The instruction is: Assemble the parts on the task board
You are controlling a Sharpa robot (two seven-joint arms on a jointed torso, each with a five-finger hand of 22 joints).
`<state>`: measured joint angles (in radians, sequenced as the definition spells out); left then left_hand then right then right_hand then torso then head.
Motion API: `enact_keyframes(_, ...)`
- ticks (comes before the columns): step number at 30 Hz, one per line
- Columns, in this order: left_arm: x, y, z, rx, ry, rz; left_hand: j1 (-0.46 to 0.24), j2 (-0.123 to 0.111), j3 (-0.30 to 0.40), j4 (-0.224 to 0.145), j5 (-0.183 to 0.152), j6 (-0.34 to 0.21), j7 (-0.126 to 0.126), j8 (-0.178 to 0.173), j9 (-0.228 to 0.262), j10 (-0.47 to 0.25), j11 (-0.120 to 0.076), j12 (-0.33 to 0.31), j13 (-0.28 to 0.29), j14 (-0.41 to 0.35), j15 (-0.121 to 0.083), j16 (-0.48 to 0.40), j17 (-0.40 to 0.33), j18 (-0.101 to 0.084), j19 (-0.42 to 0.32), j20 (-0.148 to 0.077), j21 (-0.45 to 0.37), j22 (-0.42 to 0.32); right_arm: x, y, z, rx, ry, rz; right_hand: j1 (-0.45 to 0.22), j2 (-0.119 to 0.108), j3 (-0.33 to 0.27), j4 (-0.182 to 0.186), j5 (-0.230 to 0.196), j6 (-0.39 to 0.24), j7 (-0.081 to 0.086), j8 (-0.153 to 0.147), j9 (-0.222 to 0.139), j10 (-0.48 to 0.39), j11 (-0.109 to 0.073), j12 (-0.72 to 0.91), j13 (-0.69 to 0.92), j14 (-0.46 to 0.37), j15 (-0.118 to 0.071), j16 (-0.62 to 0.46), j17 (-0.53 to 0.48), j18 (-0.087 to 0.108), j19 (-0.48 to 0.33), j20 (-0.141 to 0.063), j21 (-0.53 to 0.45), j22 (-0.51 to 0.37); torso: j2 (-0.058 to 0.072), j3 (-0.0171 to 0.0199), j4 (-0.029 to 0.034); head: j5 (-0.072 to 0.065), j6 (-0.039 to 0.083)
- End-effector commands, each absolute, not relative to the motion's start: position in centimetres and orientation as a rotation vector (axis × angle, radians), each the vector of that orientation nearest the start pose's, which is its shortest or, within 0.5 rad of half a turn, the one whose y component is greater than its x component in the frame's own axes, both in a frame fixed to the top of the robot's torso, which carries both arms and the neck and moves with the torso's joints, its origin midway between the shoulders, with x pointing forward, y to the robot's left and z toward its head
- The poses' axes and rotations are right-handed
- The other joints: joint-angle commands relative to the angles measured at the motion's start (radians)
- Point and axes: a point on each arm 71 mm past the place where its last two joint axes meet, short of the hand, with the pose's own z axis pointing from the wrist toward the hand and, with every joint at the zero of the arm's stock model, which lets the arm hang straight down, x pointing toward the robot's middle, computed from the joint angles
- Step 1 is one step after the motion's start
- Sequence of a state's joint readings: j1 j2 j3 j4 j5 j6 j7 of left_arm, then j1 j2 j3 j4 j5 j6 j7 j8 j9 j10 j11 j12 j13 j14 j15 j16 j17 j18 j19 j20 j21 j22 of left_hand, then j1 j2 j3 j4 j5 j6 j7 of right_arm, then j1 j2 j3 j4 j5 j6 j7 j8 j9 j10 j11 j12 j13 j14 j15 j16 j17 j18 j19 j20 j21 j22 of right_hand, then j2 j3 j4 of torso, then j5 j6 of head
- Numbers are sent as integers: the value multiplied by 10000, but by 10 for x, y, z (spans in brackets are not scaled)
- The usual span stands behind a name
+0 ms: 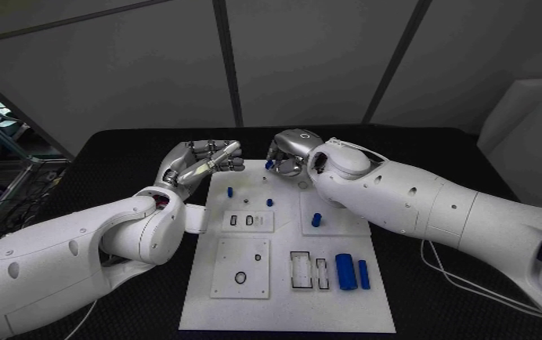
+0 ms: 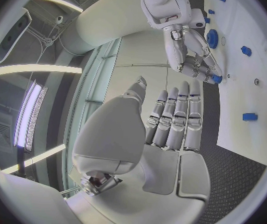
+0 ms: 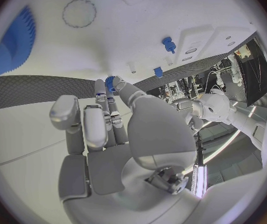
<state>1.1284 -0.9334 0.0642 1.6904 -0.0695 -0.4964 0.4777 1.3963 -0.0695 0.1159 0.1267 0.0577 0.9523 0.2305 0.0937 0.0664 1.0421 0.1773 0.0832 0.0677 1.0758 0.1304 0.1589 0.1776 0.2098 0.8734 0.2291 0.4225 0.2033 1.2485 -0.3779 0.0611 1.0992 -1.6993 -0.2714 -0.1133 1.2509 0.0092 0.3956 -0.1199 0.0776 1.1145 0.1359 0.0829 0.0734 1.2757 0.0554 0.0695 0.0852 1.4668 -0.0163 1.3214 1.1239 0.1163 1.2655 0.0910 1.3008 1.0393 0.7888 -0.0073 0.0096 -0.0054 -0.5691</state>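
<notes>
The right hand (image 1: 289, 156) is hovering over the far edge of the task board (image 1: 362, 309), and its fingers (image 3: 111, 92) are pinching a small blue part (image 2: 216, 78) at their tips. In the left wrist view this part is showing between the closed fingertips, just above the board surface. The left hand (image 1: 204, 161) is hanging beside the board's far left corner, near the right hand but apart from it; its fingers (image 2: 177, 119) are lying straight and close together and are holding nothing.

The held part is judged to be light, rigid moulded plastic with a toothed rim, so it is likely to slip or twist in a fingertip pinch. Grip it across its body, near the middle, leaving the end free for insertion.

The board is a flat, matt white plate carrying raised square panels with slots and round holes. On it, small blue pegs (image 1: 269, 202) are standing near the far end, a short blue cylinder (image 1: 316, 218) is standing at mid-board, and a large blue cylinder (image 1: 345, 271) is lying beside a thin blue bar (image 1: 363, 273) near the front. A blue toothed wheel (image 3: 12, 42) is visible in the right wrist view. The desk (image 1: 452, 301) is covered in black textured matting.
</notes>
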Motion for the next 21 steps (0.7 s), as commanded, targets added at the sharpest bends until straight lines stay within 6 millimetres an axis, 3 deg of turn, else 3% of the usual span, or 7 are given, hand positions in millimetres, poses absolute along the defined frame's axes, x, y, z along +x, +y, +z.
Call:
enact_keyframes(1,462,215,-150,-10393,12377,-15311,-30,78,-11,-65,-26,-28,26,-32,-14,-77,10,-44,-11,-52,-15,-35,10,-307,-34,34,66,12,559,-70,-145,-3707,15160,5669,-7,8,4,75,36,91,-66,42,218,-34,65,-65,0,405,-7,41,8,-145,57,3,52,17,9,1,1,5,-7)
enact_keyframes(9,462,215,-149,-10364,12365,-15337,-34,88,-12,-76,-27,-32,30,-41,-13,-87,13,-54,-11,-55,-11,-48,16,-307,-43,38,68,13,561,-70,-147,-3674,15264,5482,-81,-150,21,202,42,-166,44,-139,170,-341,157,-101,-52,381,78,77,3,-145,12,51,65,18,17,4,-5,15,-7)
enact_keyframes(12,462,215,-149,-10359,12369,-15345,-34,88,-12,-76,-27,-32,30,-41,-13,-87,13,-54,-11,-55,-11,-48,16,-307,-43,38,68,13,562,-71,-147,-3616,15205,5442,-250,-520,-73,369,-65,-1417,337,-193,-78,-1534,543,-74,-221,217,349,-244,-579,-45,-449,238,-282,-623,17,8,-12,24,-2)
enact_keyframes(16,462,216,-149,-10358,12373,-15342,-34,88,-12,-76,-27,-32,30,-41,-13,-87,13,-54,-11,-55,-11,-48,16,-307,-43,38,68,13,562,-71,-145,-3564,14919,5561,-161,-842,-508,474,5,-3135,274,-245,-114,-2522,613,-16,-206,101,485,-517,-1081,117,-951,356,-705,-1326,15,20,-11,16,6)
enact_keyframes(18,463,216,-149,-10359,12370,-15331,-34,88,-12,-76,-27,-32,30,-41,-13,-87,13,-54,-11,-55,-11,-48,16,-307,-43,38,68,13,560,-71,-143,-3546,14765,5648,-105,-877,-671,505,52,-3343,261,-237,-103,-2647,632,38,-193,95,504,-542,-1141,127,-979,379,-741,-1372,19,22,-14,17,13)
enact_keyframes(21,463,217,-148,-10360,12360,-15310,-34,88,-12,-76,-27,-32,30,-41,-13,-87,13,-54,-11,-55,-11,-48,16,-307,-43,38,68,13,556,-73,-140,-3493,14476,5803,-38,-853,-769,532,95,-3066,318,-183,-57,-2636,622,126,-178,96,499,-546,-1165,122,-948,384,-725,-1338,15,28,-9,9,26)
